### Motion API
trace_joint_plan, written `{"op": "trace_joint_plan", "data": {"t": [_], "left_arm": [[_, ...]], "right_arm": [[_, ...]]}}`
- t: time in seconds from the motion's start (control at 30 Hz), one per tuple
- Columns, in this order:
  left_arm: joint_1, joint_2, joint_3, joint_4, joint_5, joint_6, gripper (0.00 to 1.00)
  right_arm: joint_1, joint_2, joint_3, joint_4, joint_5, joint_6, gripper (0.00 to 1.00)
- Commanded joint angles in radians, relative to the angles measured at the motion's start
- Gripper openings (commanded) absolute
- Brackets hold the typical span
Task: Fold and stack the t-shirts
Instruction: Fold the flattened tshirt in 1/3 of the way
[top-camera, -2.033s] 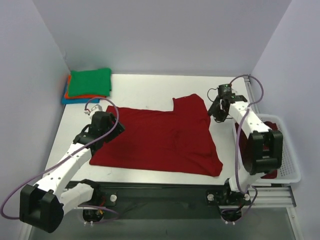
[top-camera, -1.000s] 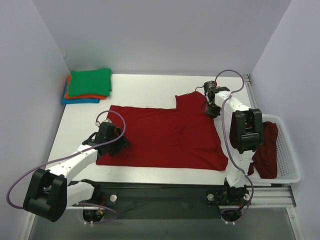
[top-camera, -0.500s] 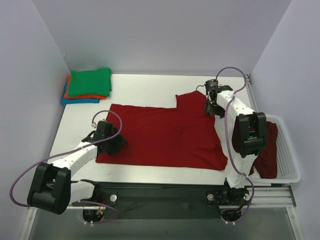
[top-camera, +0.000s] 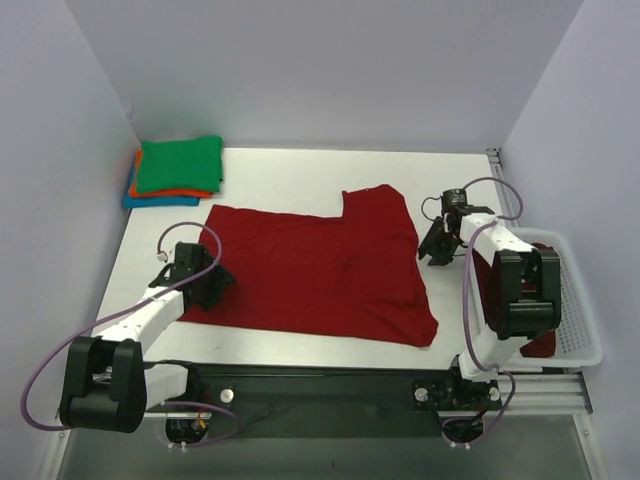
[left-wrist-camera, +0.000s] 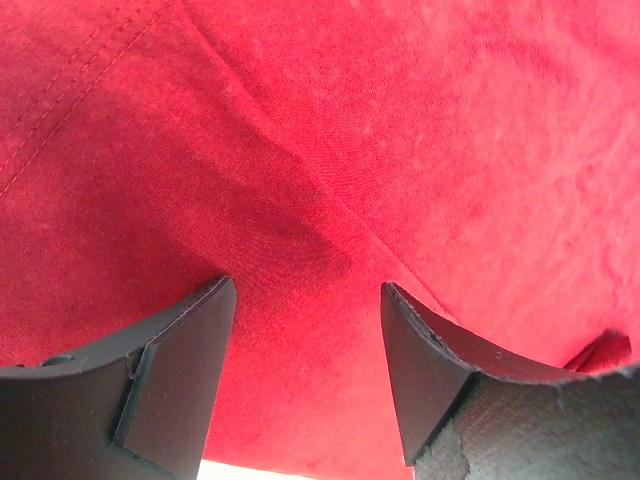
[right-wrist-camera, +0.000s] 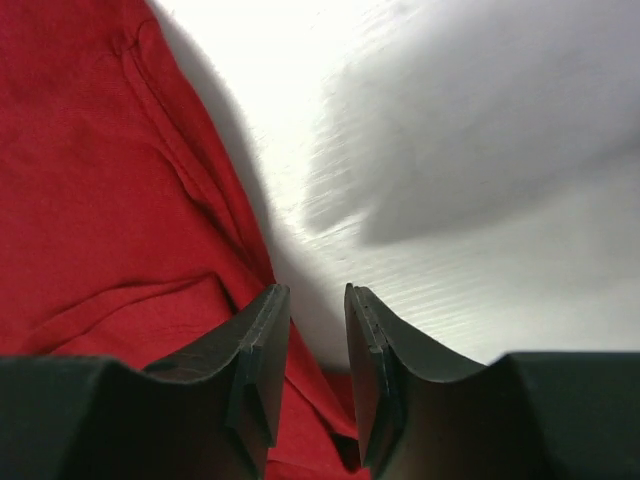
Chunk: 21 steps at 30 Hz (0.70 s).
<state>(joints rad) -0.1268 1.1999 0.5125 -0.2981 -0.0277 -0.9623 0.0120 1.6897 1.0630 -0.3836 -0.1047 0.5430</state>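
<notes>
A dark red t-shirt (top-camera: 320, 270) lies spread flat on the white table, one sleeve pointing to the back. My left gripper (top-camera: 210, 283) sits low at its left edge. In the left wrist view that gripper (left-wrist-camera: 307, 290) is open, with red cloth (left-wrist-camera: 330, 150) under and between the fingers. My right gripper (top-camera: 432, 252) is at the shirt's right edge. In the right wrist view its jaws (right-wrist-camera: 316, 292) stand a little apart over the shirt's hem (right-wrist-camera: 190, 190) and bare table, pinching nothing. Folded t-shirts (top-camera: 178, 168) are stacked at the back left, green on top of orange and blue.
A white slotted basket (top-camera: 578, 300) stands at the table's right edge, holding dark red cloth (top-camera: 541, 347) partly hidden by my right arm. Walls close in the table at the back and on both sides.
The right gripper let go of the sleeve, came nearer along the shirt's right edge, and its jaws narrowed again. The left gripper slid left. The shirt shifted slightly left.
</notes>
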Motion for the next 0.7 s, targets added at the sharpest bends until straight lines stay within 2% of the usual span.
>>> {"op": "trace_joint_plan", "data": {"t": [0.0, 0.13, 0.23, 0.37, 0.47, 0.53, 0.57, 0.6, 0.67], "left_arm": [[0.036, -0.008, -0.042, -0.110, -0.086, 0.022, 0.71], [0.042, 0.004, -0.039, -0.104, -0.071, 0.028, 0.71], [0.044, 0.012, -0.039, -0.101, -0.066, 0.033, 0.71], [0.049, 0.006, -0.040, -0.102, -0.066, 0.037, 0.71], [0.050, 0.003, -0.043, -0.096, -0.066, 0.039, 0.71], [0.052, 0.004, -0.042, -0.095, -0.064, 0.040, 0.72], [0.052, 0.007, -0.042, -0.096, -0.064, 0.040, 0.72], [0.052, 0.010, -0.042, -0.096, -0.067, 0.040, 0.72], [0.053, 0.012, -0.043, -0.099, -0.071, 0.042, 0.71]], "right_arm": [[0.020, -0.007, -0.020, 0.049, -0.049, 0.057, 0.29], [0.046, 0.024, -0.014, 0.077, -0.017, 0.080, 0.34], [0.072, 0.069, 0.035, 0.080, 0.016, 0.080, 0.42], [0.092, 0.145, 0.097, 0.072, 0.042, 0.087, 0.41], [0.101, 0.185, 0.138, 0.060, 0.129, 0.089, 0.37], [0.101, 0.205, 0.158, 0.051, 0.167, 0.086, 0.33], [0.103, 0.209, 0.166, 0.048, 0.174, 0.083, 0.28], [0.105, 0.211, 0.173, 0.031, 0.181, 0.074, 0.22], [0.117, 0.197, 0.193, 0.009, 0.241, 0.061, 0.02]]}}
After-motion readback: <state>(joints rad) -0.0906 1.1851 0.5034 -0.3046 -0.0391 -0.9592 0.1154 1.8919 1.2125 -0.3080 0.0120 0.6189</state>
